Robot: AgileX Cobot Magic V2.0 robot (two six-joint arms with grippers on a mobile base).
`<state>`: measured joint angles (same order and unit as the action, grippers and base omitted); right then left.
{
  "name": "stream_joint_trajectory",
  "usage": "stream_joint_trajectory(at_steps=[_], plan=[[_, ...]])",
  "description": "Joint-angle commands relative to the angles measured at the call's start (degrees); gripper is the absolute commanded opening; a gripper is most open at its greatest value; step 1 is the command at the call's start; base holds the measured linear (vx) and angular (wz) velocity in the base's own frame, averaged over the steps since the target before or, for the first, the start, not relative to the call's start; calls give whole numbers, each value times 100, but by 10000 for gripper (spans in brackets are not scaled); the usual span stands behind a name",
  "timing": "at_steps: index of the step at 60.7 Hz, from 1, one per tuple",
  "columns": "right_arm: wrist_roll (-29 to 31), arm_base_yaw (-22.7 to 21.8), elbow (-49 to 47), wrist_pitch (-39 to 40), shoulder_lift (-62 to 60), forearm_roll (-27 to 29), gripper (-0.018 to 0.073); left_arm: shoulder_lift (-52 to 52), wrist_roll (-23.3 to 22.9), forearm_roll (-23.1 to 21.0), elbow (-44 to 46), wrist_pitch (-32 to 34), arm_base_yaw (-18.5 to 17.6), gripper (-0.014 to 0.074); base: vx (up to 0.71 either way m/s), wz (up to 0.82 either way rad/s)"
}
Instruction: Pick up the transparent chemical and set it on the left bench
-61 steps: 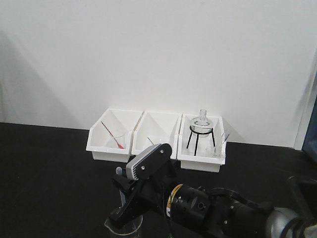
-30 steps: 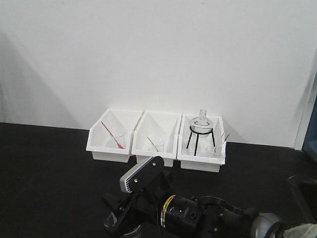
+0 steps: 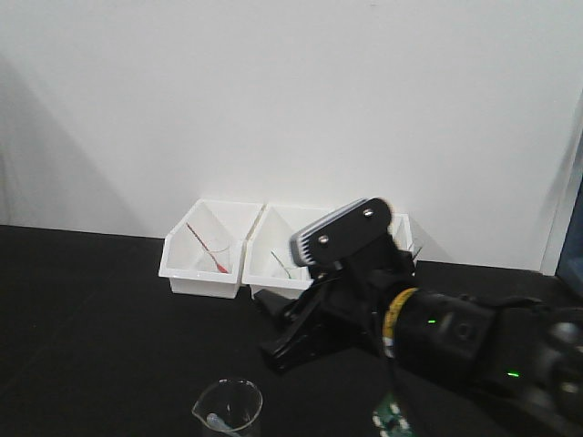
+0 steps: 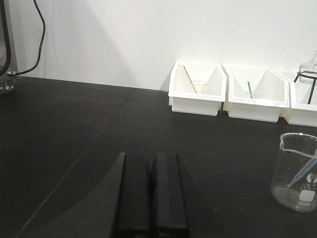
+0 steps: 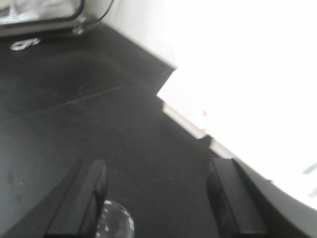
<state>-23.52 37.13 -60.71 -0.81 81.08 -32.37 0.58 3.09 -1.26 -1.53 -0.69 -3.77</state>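
The clear pipette stands leaning inside a small glass beaker on the black bench, bulb end down and stem resting against the glass wall, which keeps it propped up and off the benchtop. In the front view the same beaker sits near the lower edge with the pipette's pale bulb at its bottom.

The right claw hangs above and a little beyond the beaker with its two fingers spread wide and nothing between them; the beaker's rim shows just under the nearer finger. From the front the right arm is raised over the bench, clear of the glass. My reading is that the pipette has been delivered and let go, so the placing step looks done or very nearly so.

The left claw lies low over the bench with its fingers pressed together and holding nothing, well apart from the beaker to its right, seemingly parked out of the way.

Along the white wall stand three white bins: the left bin holds a red-tinted pipette, the middle bin a green-tinted one, each leaning in its own small beaker. The third bin is mostly hidden behind the right arm in the front view; the left wrist view shows a glass flask on a black stand there
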Motion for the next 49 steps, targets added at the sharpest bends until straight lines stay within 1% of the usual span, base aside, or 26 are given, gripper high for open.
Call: stream_joint_trajectory(at_steps=[1,10,22,34,42,49], plan=[[-8,-7,381,-3,-866,-191,465,110,-45,-4,-93,449,-10,-3,0,0],[-54,-7,1603,-5,-2214,-202,440,110,-45,-4,-93,449,-10,-3,0,0],[-67,-7,2468,-10,-3632,-202,436,110,-45,-4,-93,449,-10,-3,0,0],[-74,-7,2891,-17,-4561,-202,436,110,-45,-4,-93,449,-10,-3,0,0],[-48,-7,2932,-252,-4904,-232,434,110,-45,-4,-93,449,-10,-3,0,0],[-47,-7,2932,-742,-5137,-642,405,110,-45,-4,-93,449,-10,-3,0,0]])
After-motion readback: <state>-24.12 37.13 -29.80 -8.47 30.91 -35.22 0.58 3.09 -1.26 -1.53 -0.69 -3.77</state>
